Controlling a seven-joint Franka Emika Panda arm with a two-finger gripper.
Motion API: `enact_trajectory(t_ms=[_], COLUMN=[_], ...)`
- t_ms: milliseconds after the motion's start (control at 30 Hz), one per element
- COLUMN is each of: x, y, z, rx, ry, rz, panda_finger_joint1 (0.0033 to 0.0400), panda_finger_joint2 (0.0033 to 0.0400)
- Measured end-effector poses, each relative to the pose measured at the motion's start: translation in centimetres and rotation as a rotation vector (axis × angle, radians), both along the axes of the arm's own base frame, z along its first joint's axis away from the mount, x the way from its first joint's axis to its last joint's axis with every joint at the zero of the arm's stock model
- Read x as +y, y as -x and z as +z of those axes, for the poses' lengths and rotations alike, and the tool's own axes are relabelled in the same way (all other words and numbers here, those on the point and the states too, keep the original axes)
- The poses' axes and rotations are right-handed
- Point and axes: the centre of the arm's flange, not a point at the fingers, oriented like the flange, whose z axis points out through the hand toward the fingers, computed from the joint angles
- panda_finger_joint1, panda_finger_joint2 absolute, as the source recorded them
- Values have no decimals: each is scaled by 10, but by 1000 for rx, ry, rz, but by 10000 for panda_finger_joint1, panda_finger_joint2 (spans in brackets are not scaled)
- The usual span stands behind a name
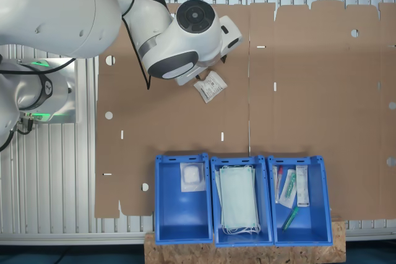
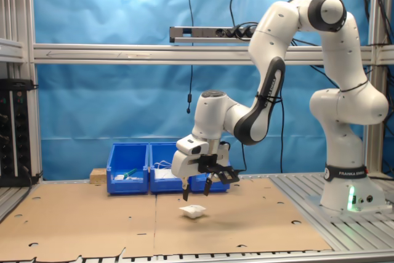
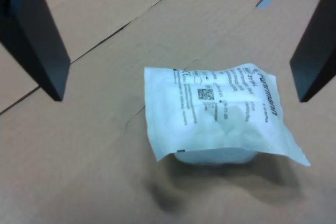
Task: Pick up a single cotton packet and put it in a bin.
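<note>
A crinkled white cotton packet [image 1: 210, 86] with dark print lies on the brown cardboard, seen also in the second exterior view [image 2: 192, 211] and close up in the wrist view [image 3: 220, 116]. My gripper [image 2: 197, 194] hangs open a little above it, nothing between its black fingers [image 3: 39, 35], which stand wide to either side of the packet. In the first exterior view the arm's wrist covers the gripper, beside the packet. The bin [image 1: 168, 211] is the deep blue one at the first exterior view's left of the row, with one small white packet inside.
Two more blue bins stand beside it: one with pale green face masks [image 1: 241, 199], one with syringes and slim packets [image 1: 294, 193]. The cardboard sheet [image 1: 309, 91] covers the table. The arm's base [image 2: 348, 195] stands at the second exterior view's right.
</note>
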Motion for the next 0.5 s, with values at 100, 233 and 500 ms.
enact_trajectory(t_ms=[100, 233, 500], x=[-8, -15, -23], y=[-1, -1, -1], z=[-2, -2, -6], rx=[6, 10, 22], ry=[3, 4, 6], rz=[-2, -2, 2], panda_finger_joint1=[400, 400, 400], panda_finger_joint2=[400, 400, 400])
